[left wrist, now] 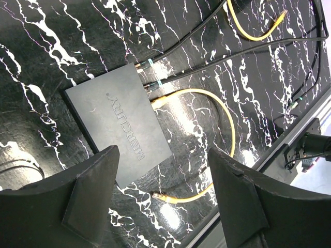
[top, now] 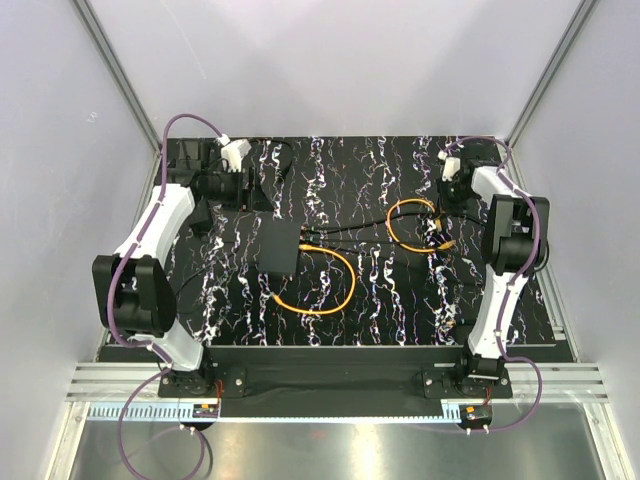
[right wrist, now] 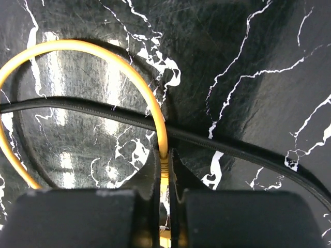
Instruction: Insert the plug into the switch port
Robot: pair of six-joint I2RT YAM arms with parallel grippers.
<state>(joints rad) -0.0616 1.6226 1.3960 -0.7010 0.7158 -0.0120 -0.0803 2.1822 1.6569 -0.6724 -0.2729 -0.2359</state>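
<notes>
— What has the right gripper (right wrist: 164,156) got?

— Its two black fingers are clenched on the end of the thin bright orange cable (right wrist: 72,44). The pale stiff piece pinched between them looks like the plug (right wrist: 164,178), though the pads hide its tip.

— Its long axis?

— Along the fingers. The cable leaves forward and curls into a coil over a thin black cable (right wrist: 232,149) on the white-veined black marble tabletop (top: 400,300).

— And the target?

— The small flat matte-black rectangular box (top: 280,247) lies mid-table, well apart, to the robot's left of that gripper. Its long edge with the switch port (top: 298,250) faces the right arm (top: 515,240); two black leads (left wrist: 147,62) and a second orange cable (top: 330,290) already enter there. I can't make out the socket itself.

— So the move?

— I'd judge a carry leftward, with the plug turned to point at that edge.

— The left gripper (left wrist: 164,155)?

— Spread wide, holding nothing, hovering over the box and nearer to it. The right arm stands reared up, its wrist bent down onto the coil.
</notes>
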